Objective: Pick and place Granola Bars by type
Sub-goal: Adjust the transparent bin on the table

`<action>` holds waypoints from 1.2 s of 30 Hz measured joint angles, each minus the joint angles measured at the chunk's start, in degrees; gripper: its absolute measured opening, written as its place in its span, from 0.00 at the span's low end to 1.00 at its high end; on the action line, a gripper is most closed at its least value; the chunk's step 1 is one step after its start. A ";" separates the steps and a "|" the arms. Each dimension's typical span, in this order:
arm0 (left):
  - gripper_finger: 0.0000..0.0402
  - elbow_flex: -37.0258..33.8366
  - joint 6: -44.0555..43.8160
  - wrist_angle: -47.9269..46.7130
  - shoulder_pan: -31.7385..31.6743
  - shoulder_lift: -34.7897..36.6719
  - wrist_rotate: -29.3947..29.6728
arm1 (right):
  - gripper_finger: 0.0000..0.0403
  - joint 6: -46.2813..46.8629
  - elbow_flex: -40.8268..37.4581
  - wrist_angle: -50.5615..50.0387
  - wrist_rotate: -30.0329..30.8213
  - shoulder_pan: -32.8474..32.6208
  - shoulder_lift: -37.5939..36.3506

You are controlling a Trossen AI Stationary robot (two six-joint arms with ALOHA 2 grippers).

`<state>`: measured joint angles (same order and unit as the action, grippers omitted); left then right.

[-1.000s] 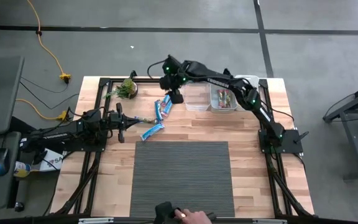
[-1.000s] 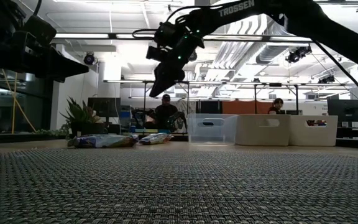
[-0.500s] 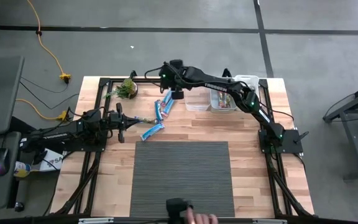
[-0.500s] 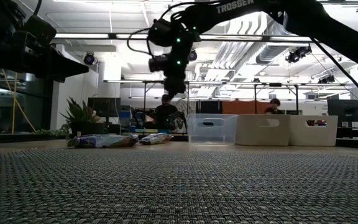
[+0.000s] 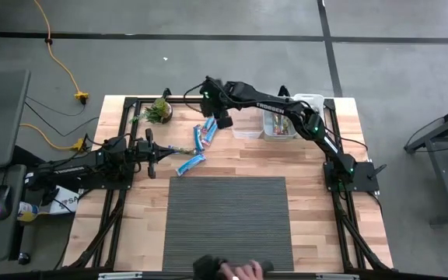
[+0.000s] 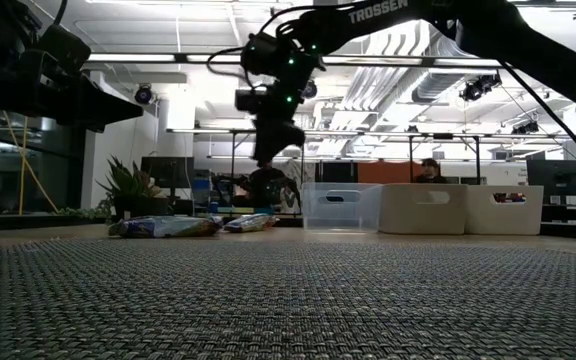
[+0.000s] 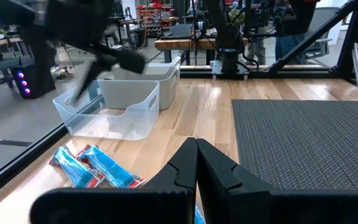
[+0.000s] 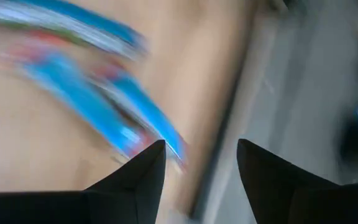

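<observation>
Two blue-red-white granola bars [image 5: 203, 134] lie flat side by side on the wood near the table's far edge. A bright blue bar [image 5: 191, 163] lies nearer, beside the mat. Yellow-green bars with red [image 5: 280, 124] sit in a white bin. My right gripper [image 5: 222, 118] hangs open above the far end of the pair, fingers pointing down [image 6: 268, 156]. Its wrist view shows blurred blue bars [image 8: 98, 106] below the open fingers [image 8: 201, 152]. My left gripper [image 5: 152, 148] waits shut at the table's left [image 7: 196, 149], with the bars [image 7: 95, 171] ahead of it.
An empty clear bin [image 5: 246, 124] stands right of the pair, then the filled bin and a white bin [image 5: 309, 101]. A potted plant [image 5: 159, 110] sits at the far left corner. A grey mat [image 5: 225, 222] covers the near middle. A person's hand [image 5: 239, 271] shows at the near edge.
My right gripper has tipped from a slant to pointing almost straight down, staying above the far end of the blue-red-white pair. The bars have not moved. The hand at the near edge has shifted about.
</observation>
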<state>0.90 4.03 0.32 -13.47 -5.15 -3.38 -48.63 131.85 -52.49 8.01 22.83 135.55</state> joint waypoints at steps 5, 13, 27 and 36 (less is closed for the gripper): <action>0.00 -0.02 0.01 -0.02 0.00 0.00 0.00 | 0.45 -14.58 0.00 -2.32 -15.34 -0.18 0.00; 0.00 -0.02 0.01 0.00 0.00 0.00 0.00 | 0.45 -17.44 -1.19 -1.51 -19.04 0.46 -0.02; 0.00 0.00 0.01 -0.01 0.00 0.00 0.00 | 0.45 -24.45 -13.07 0.81 -18.91 1.07 0.11; 0.00 -0.02 -0.01 0.00 0.00 0.00 0.00 | 0.45 -26.81 -13.55 10.88 -20.53 1.01 0.11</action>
<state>0.89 4.02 0.32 -13.47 -5.15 -3.38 -75.44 118.30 -41.61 -12.52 23.83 135.66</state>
